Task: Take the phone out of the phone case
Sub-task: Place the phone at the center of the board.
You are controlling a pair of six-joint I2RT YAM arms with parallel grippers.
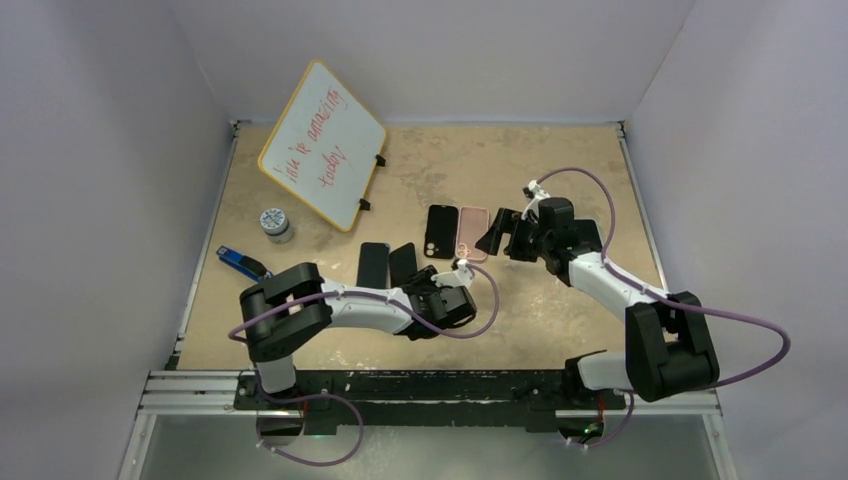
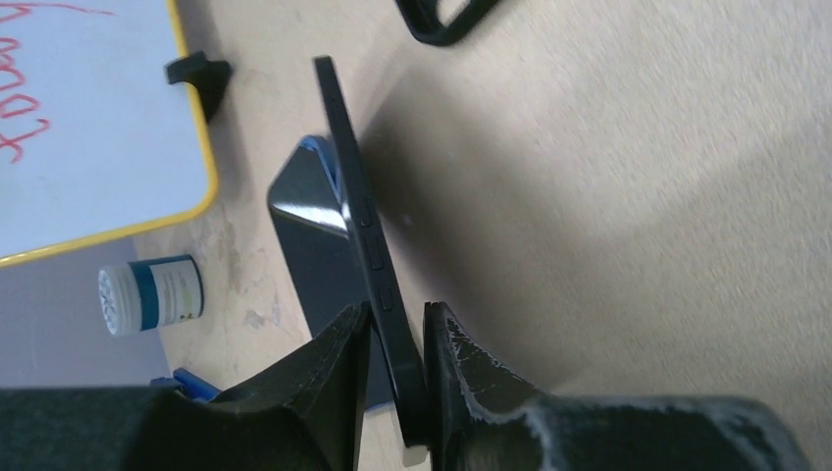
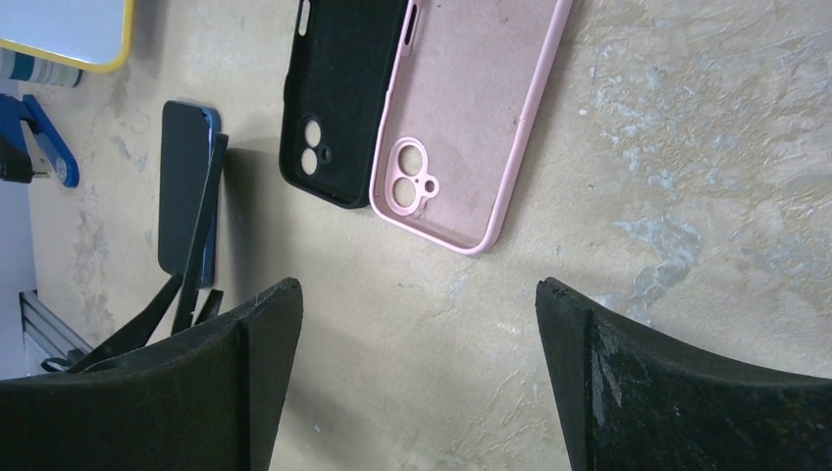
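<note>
Landmark: pink case (image 3: pixel 461 118), mid-table, hollow side up, nothing in it.

- Black case (image 3: pixel 338 98): lies against the pink case's left long edge. Also hollow side up and unfilled.
- Right gripper (image 3: pixel 417 289): hovers just right of the pink case, jaws spread wide with only bare tabletop between them.
- Black phone (image 2: pixel 358 206): left of the pink case, past the black case and nearer the arms. It stands on one long edge, tilted, side buttons showing. Cannot tell whether a case is on it.
- Left gripper (image 2: pixel 397 312): one finger close against each face of the black phone's near end. Cannot tell whether it is pressing or only flanking.
- Blue-edged phone (image 2: pixel 309 235): flat on the table, on the black phone's far side from the pink case, right at its lower edge.
- Farther left of the pink case: a small jar (image 1: pixel 276 224), a blue tool (image 1: pixel 240 262) and a propped whiteboard (image 1: pixel 322 145).
- Room: the table (image 1: pixel 570 170) is open beyond the pink case, up to the white walls; to the right, a dark flat object lies behind the right gripper. The left side is crowded.
</note>
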